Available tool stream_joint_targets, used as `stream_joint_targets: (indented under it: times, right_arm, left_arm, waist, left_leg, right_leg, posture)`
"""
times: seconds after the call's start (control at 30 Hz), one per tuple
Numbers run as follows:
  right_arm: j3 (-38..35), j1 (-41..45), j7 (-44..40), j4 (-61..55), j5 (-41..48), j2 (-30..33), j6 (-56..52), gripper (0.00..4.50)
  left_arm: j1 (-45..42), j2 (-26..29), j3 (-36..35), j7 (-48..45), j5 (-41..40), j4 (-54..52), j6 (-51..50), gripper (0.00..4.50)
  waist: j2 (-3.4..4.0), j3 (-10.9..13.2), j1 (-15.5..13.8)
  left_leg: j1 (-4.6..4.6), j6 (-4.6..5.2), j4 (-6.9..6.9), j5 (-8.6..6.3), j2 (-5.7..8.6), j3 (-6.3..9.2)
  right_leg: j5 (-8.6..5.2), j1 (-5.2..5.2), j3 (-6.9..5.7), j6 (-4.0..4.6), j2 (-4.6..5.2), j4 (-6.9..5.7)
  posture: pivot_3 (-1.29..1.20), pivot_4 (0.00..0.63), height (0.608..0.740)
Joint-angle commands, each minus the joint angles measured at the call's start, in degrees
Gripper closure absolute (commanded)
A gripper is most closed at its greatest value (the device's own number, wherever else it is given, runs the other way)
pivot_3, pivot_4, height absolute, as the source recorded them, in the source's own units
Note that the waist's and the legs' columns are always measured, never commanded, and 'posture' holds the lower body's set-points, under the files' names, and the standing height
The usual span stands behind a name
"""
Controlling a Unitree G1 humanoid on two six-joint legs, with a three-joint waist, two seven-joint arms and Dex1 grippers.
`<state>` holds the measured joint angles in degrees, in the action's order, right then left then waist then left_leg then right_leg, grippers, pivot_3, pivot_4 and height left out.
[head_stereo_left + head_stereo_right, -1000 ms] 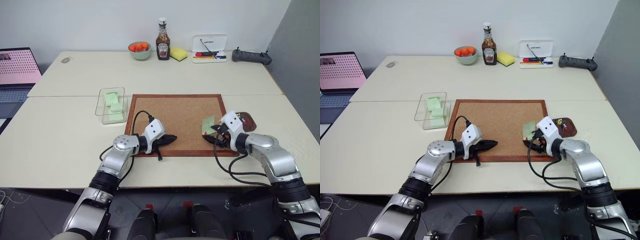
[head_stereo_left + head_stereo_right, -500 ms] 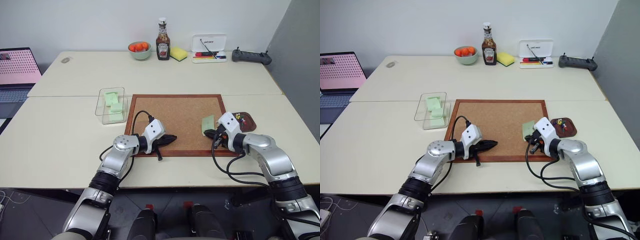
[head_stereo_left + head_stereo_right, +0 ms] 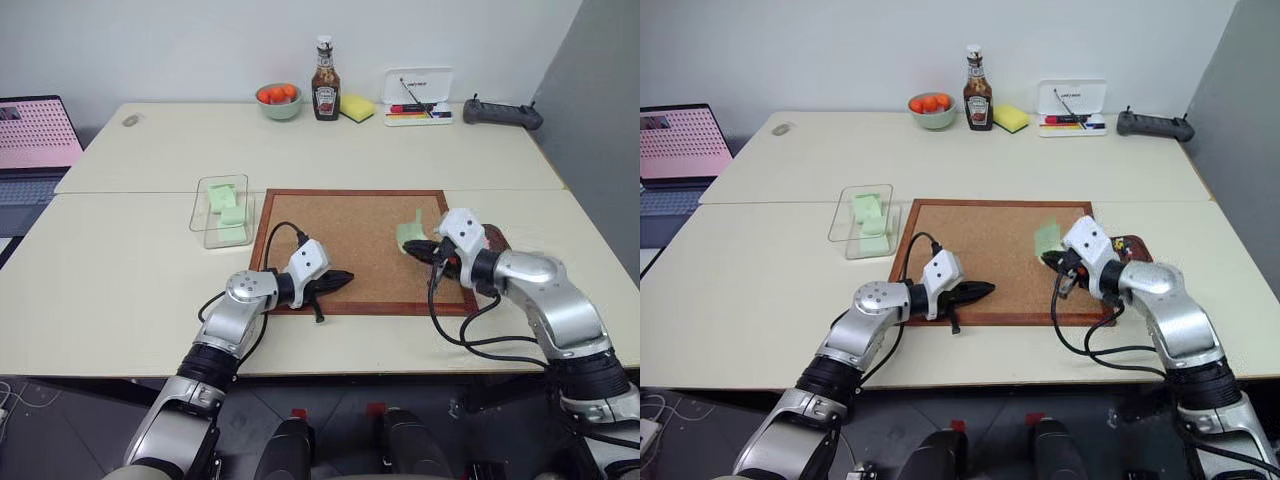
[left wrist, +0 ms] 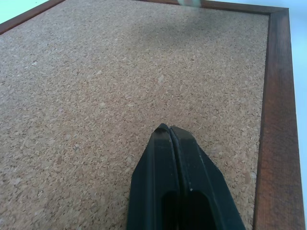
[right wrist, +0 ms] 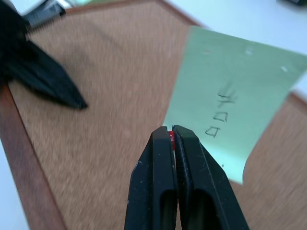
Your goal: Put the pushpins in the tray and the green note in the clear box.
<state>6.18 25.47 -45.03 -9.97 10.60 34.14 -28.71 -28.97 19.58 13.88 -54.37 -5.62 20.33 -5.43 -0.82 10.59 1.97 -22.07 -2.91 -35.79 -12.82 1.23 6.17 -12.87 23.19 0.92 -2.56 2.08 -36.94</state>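
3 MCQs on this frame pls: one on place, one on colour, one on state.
1. Where is the green note?
A. lying in the clear box
B. lifted over the corkboard at the right end effector
C. beside the ketchup bottle

2. What colour shows between the right end effector's fingertips?
A. red
B. blue
C. yellow

3. How is the left end effector?
A. open
B. shut, empty
C. shut on a pen

Key: 1 B, the note hangs above the corkboard at the right end effector. 2 A, a red speck sits between its tips. 3 B, the left end effector has tips pressed together, nothing between.
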Motion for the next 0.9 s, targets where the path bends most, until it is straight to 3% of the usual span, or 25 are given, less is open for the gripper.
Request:
stream_joint_targets:
  times: [0.03,0.23,0.63,0.9]
  right_arm:
    - [0.24,1.23,-1.31,-1.33,-1.03,1.39,3.17,4.49]
    - [1.99,1.52,-2.07,-0.49,-3.47,2.33,6.45,4.49]
    - [2.34,2.23,-2.14,0.87,-4.71,0.9,7.71,4.5]
    - [2.54,2.42,-2.17,0.85,-4.93,0.62,7.66,4.5]
  left_arm:
    - [0.55,-0.81,0.03,2.46,1.56,3.36,-0.67,4.5]
    - [-1.28,-3.31,-5.02,4.74,-3.67,-0.34,-4.34,4.5]
    - [0.21,-5.8,-8.41,3.62,-12.21,-9.8,-12.3,2.16]
    - [-2.5,-11.47,-12.08,8.77,-16.18,-7.97,-14.32,0.72]
  waist:
    - [0.0,0.0,-0.13]
    - [-0.06,0.04,-0.24]
    - [-0.13,0.1,-0.2]
    - [-0.15,0.11,-0.22]
  left_leg:
    - [0.0,0.0,0.01,0.0,0.0,0.01]
    - [-0.03,0.0,-0.06,0.0,0.03,0.02]
    - [-0.38,-0.01,-0.05,0.0,0.04,0.1]
    - [-0.4,-0.01,-0.08,0.0,0.05,0.11]
  right_leg:
    - [0.0,0.0,0.0,0.0,0.0,0.0]
    - [0.01,0.0,0.0,-0.02,0.03,-0.02]
    - [0.02,0.23,-0.05,-0.03,0.02,0.04]
    - [0.02,0.23,-0.07,-0.03,0.03,0.03]
  posture:
    - [0.0,0.15,0.74]
    - [0.0,0.15,0.74]
    - [0.0,0.15,0.74]
    - [0.0,0.15,0.74]
